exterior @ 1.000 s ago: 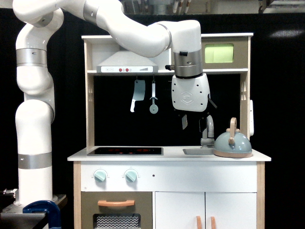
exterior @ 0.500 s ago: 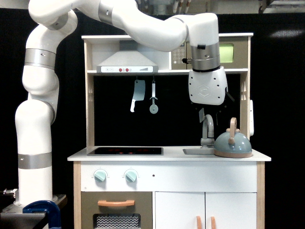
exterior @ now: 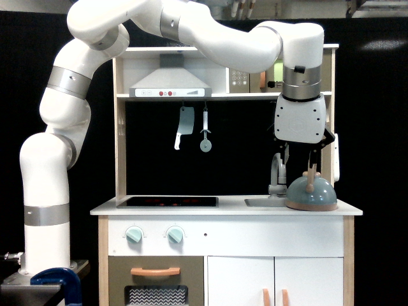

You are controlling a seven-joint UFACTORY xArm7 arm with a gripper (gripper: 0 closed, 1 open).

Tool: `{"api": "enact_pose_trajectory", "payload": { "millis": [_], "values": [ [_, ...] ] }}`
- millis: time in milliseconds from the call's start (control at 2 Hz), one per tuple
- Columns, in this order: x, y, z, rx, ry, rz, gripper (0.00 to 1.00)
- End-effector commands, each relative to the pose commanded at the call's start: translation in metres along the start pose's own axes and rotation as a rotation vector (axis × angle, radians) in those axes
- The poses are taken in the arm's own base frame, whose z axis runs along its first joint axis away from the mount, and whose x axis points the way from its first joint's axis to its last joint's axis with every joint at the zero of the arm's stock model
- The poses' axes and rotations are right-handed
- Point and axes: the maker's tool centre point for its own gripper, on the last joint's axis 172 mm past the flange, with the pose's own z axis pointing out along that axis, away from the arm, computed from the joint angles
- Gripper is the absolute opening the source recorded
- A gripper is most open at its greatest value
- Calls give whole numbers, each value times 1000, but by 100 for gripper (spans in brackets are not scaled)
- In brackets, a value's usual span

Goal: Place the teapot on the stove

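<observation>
On the white countertop (exterior: 226, 208), at the exterior view's right end beside the sink (exterior: 264, 202): teapot (exterior: 311, 194), squat blue-grey dome, smooth, tan base rim, tan upright loop handle. Gripper (exterior: 310, 164), glossy white housing with dark fingers, directly above, right finger at the handle, left finger well left of it; not clenched. Stove (exterior: 167, 201), flat glossy black rectangle, well apart toward the left.

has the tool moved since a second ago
Yes. The tool has swung toward the exterior view's right: it was left of the faucet, and now it hangs just above the teapot, at its handle.
</observation>
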Motion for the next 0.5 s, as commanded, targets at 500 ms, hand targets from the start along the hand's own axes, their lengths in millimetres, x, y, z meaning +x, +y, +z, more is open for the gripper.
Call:
{"api": "enact_pose_trajectory", "payload": {
  "millis": [500],
  "values": [
    [15,-1,8,7,110,28,100]
  ]
}}
